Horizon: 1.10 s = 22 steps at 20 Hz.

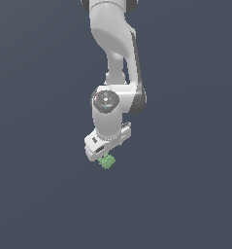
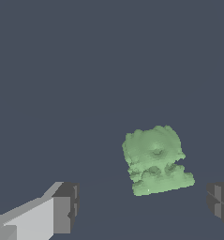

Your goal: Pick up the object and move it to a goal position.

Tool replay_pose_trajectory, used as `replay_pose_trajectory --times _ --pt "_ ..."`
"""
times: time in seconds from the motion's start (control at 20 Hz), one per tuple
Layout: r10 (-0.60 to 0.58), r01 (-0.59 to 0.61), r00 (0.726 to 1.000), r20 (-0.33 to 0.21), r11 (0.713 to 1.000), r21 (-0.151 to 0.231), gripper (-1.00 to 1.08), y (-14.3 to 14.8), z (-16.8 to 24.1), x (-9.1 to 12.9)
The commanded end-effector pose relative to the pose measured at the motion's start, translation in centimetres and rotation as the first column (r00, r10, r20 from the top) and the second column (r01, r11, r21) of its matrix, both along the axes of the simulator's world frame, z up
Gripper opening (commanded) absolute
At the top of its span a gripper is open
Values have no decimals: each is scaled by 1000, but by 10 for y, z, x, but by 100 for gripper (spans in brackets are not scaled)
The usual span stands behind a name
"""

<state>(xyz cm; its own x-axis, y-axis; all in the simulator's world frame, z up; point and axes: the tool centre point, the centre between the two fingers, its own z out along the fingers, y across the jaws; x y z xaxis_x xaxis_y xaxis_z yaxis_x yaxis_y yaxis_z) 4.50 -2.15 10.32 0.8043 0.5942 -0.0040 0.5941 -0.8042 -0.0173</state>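
The object (image 1: 107, 161) is a tiny light-green blocky piece with a ridged, lumpy surface. In the exterior view it sits just under the white arm's hand. In the wrist view the object (image 2: 155, 159) lies between the two dark fingertips, nearer one of them, touching neither. My gripper (image 2: 144, 208) is open with its jaws wide apart, one fingertip (image 2: 66, 207) and the other fingertip (image 2: 220, 202) on either side of the object. In the exterior view the gripper (image 1: 104, 154) is mostly hidden by the hand.
A plain dark grey-blue surface (image 1: 185, 194) fills both views. The white arm (image 1: 115, 53) comes down from the top of the exterior view. No other object shows.
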Motion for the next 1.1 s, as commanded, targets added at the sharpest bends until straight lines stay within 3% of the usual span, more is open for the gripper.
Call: replay_pose_trajectory --times 0.0,0.5,1.05 --pt "56 -56 998 4 998 -3 100 -6 -5 4" --pt "183 -182 983 13 983 -10 100 -22 -16 14" --pt "195 -195 981 13 981 -11 100 -23 -27 14"
